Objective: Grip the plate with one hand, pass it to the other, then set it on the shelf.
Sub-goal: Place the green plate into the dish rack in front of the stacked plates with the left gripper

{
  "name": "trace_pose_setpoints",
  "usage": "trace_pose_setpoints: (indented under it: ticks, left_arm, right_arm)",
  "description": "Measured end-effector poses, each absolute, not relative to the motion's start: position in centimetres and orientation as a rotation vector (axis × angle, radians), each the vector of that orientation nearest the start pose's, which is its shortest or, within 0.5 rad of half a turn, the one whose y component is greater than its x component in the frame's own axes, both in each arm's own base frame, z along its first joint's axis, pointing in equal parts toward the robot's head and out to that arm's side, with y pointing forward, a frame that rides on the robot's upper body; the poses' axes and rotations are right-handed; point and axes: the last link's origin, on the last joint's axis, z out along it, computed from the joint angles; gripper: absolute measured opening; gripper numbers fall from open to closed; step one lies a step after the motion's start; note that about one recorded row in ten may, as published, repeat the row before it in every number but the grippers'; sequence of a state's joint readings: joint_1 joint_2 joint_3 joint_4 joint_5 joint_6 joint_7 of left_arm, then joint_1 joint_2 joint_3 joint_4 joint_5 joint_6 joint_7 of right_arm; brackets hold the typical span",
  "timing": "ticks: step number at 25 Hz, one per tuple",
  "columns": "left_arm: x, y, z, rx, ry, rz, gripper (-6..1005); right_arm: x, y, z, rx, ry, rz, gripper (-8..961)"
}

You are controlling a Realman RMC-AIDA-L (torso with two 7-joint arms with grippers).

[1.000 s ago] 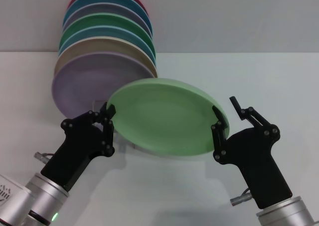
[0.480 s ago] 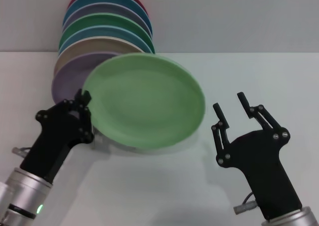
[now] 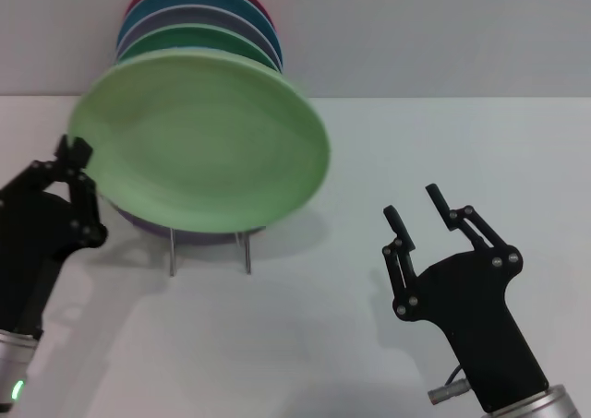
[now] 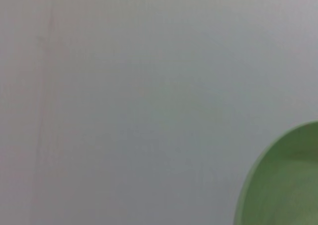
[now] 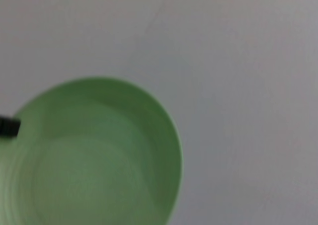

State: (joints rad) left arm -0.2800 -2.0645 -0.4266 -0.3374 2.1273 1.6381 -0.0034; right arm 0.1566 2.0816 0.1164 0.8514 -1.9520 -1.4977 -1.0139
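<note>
The pale mint-green plate [image 3: 203, 141] is held in the air at the left, tilted up in front of the row of plates. My left gripper [image 3: 76, 173] is shut on its left rim. The plate's edge shows in the left wrist view [image 4: 283, 185] and most of its face in the right wrist view [image 5: 94, 155]. My right gripper [image 3: 416, 217] is open and empty, low at the right, well apart from the plate. The wire shelf [image 3: 209, 247] shows only its thin legs below the plate.
A row of upright plates [image 3: 199, 17] in red, blue, lavender and dark green stands behind the held plate against the back wall. A purple plate's lower edge [image 3: 162, 229] peeks out under it. The white table [image 3: 305, 326] spreads between my arms.
My left gripper has carried the plate up and to the left, toward the row of plates. My right gripper let go of the plate and has stayed low at the right, open.
</note>
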Motion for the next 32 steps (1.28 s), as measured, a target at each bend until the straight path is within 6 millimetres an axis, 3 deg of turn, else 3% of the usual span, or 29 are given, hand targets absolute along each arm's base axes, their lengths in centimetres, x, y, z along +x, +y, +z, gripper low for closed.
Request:
trace_pose_setpoints:
  ticks: [7, 14, 21, 32]
  left_arm:
    - [-28.3, 26.2, -0.4, -1.553, -0.051, -0.935, 32]
    - [-28.4, 27.0, 0.2, -1.568, 0.056, -0.87, 32]
    - [-28.7, 27.5, -0.1, -1.621, 0.088, -0.821, 31]
    - [-29.3, 27.9, -2.1, -1.719, 0.121, -0.654, 30]
  right_arm:
    - [20.6, 19.5, -9.9, -1.671, -0.103, 0.555, 365]
    - [20.9, 19.8, -9.8, -1.664, -0.09, 0.534, 377]
    - [21.1, 20.2, -9.5, -1.644, -0.079, 0.521, 389]
    - [21.9, 20.9, -9.1, -1.624, -0.081, 0.486, 407]
